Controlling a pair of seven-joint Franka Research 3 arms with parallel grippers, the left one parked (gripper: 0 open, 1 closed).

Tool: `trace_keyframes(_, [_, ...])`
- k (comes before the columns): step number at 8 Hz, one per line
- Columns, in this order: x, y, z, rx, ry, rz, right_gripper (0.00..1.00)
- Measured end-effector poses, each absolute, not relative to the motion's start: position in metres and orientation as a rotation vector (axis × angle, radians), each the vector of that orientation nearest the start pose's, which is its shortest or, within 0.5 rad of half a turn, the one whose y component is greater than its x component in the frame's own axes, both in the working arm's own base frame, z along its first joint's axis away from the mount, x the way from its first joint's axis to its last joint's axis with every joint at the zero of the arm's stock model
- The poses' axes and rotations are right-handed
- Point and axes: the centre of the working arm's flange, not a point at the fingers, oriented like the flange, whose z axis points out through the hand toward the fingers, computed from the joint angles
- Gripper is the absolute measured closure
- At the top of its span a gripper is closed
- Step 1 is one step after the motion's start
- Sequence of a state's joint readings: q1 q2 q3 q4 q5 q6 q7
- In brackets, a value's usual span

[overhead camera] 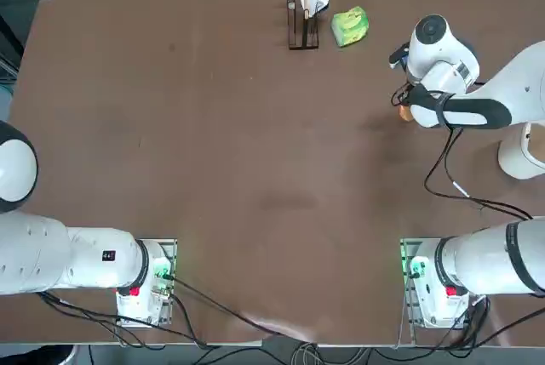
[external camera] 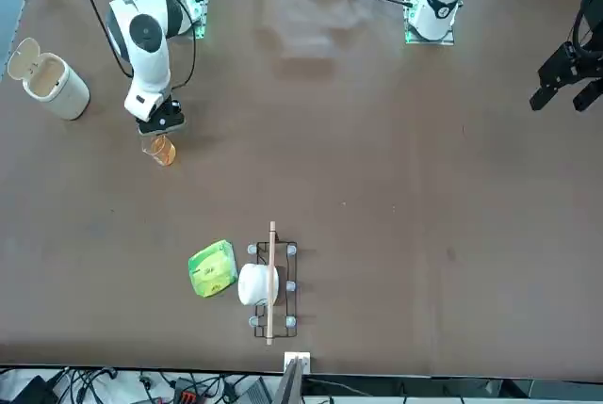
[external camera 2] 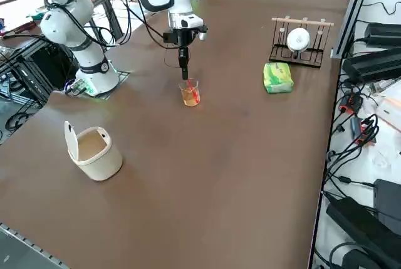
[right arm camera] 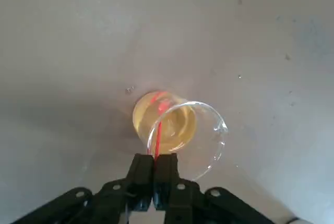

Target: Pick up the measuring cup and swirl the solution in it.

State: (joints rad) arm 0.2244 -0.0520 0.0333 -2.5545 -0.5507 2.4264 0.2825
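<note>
One measuring cup (external camera 2: 190,93) of orange solution (right arm camera: 166,125) stands on the table, its red stirrer pinched by the closed right gripper (right arm camera: 154,174).

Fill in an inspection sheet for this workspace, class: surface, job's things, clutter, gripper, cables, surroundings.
Surface: brown table, no spills seen.
Job's things: cup upright, holding orange solution.
Clutter: green lump; rack with a white object; lidded white cup.
Gripper: right gripper at the cup, fingers pinched on its red stirrer.
Cables: black cable trailing from the right arm.
Surroundings: cables and power strips beyond the edges.
</note>
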Motion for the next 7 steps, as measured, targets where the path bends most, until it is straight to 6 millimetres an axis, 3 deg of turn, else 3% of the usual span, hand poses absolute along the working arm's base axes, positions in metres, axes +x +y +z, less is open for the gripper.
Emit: trace_keyframes(7, [0.4352,0.1079,0.2869,-3.426,-0.68,-0.058,0.97])
